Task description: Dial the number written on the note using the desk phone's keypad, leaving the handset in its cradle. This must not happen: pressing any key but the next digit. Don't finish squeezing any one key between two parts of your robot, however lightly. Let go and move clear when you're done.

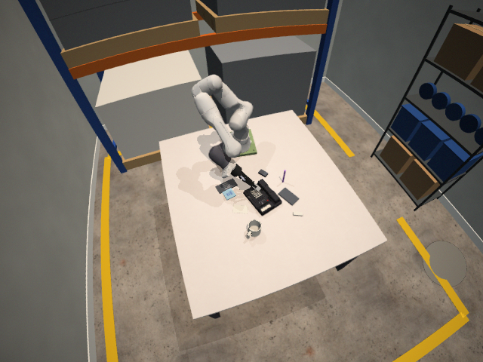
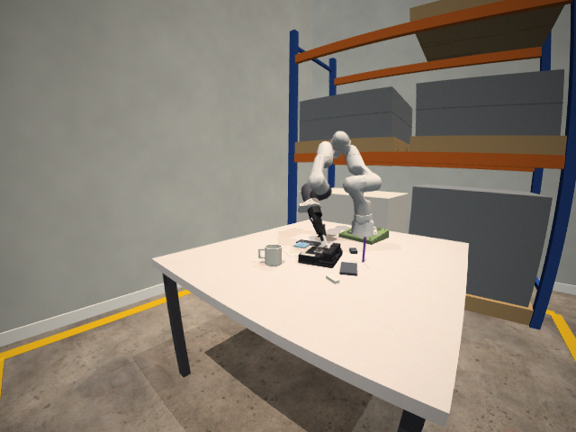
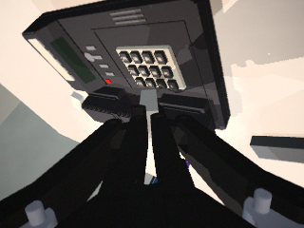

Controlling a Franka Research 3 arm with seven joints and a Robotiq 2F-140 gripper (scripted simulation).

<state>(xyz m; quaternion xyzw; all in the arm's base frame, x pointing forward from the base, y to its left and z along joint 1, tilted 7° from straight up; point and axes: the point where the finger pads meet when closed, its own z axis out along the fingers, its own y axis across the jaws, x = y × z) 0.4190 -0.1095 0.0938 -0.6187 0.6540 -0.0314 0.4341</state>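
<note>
The black desk phone [image 1: 253, 200] [image 2: 312, 258] [image 3: 199, 47] lies on the table, its handset [image 1: 272, 195] [image 2: 333, 249] [image 3: 102, 103] in the cradle. The pale keypad [image 1: 256, 193] [image 3: 151, 66] shows several dark keys. My gripper [image 1: 256, 187] [image 2: 323, 244] [image 3: 149, 102] is shut and empty, pointing down at the phone. In the wrist view its grey tips are just below the keypad's bottom row, beside the handset; whether they touch the phone, I cannot tell. A blue note [image 1: 229, 194] [image 2: 301, 245] lies beside the phone; its writing is too small to read.
A grey mug [image 1: 254, 226] [image 2: 273, 255] stands near the phone. Around it lie a pale paper [image 1: 240, 210], a dark flat item [image 1: 226, 185], a dark pad [image 1: 288, 195] [image 2: 348, 268], a small dark box [image 1: 263, 173] and a white stick [image 1: 297, 213]. A purple pen [image 1: 284, 176] [image 2: 364, 249] stands upright.
</note>
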